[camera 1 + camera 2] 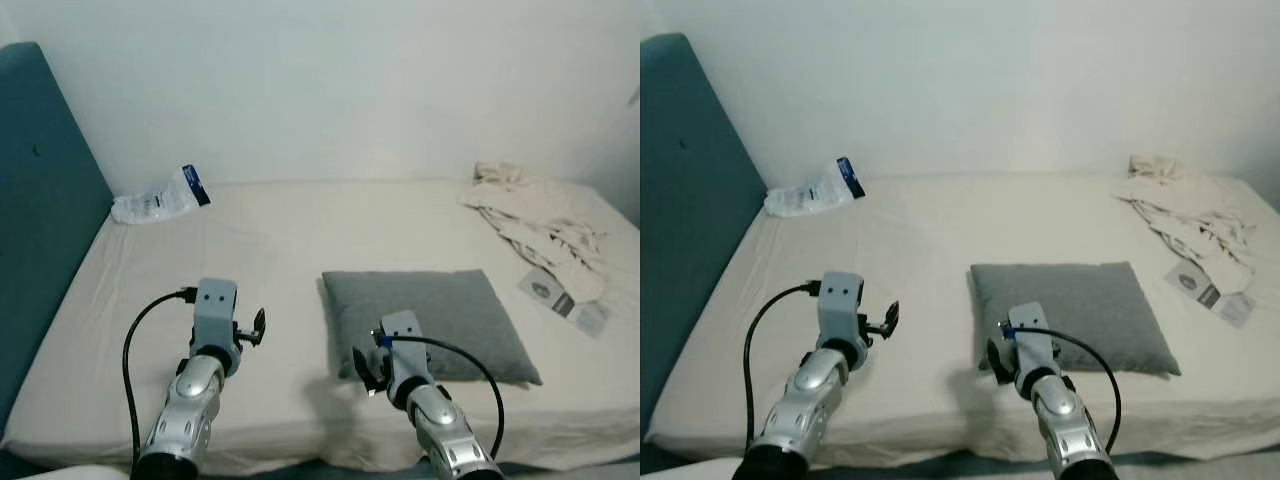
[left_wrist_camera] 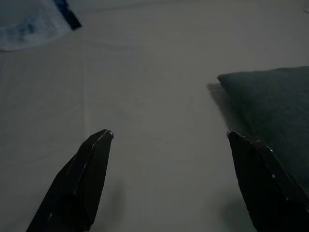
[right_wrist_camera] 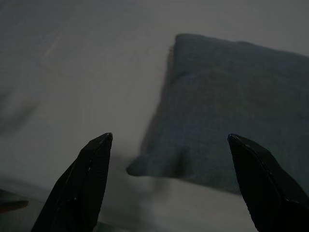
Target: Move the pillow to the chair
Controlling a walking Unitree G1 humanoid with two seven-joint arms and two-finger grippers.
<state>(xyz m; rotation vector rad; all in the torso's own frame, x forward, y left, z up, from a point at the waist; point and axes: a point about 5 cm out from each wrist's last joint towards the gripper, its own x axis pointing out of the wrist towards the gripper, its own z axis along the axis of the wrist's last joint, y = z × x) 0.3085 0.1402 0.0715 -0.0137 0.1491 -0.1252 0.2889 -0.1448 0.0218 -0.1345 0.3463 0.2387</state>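
Observation:
A grey square pillow [image 1: 430, 312] lies flat on the cream bed sheet [image 1: 270, 250], near the bed's front edge and right of centre. My right arm [image 1: 420, 385] reaches over the front edge toward the pillow's near left corner [image 3: 159, 166]. The right gripper [image 3: 169, 137] is open, its fingers spread above that corner without touching it. My left arm [image 1: 205, 360] is raised over bare sheet to the pillow's left. The left gripper [image 2: 170, 134] is open and holds nothing, with the pillow's left edge [image 2: 270, 106] beside one finger.
A teal headboard [image 1: 45, 220] stands along the bed's left side and a white wall behind. A clear plastic bag [image 1: 160, 198] lies at the back left. Crumpled cream cloth [image 1: 535, 220] and a paper packet [image 1: 560, 295] lie at the right.

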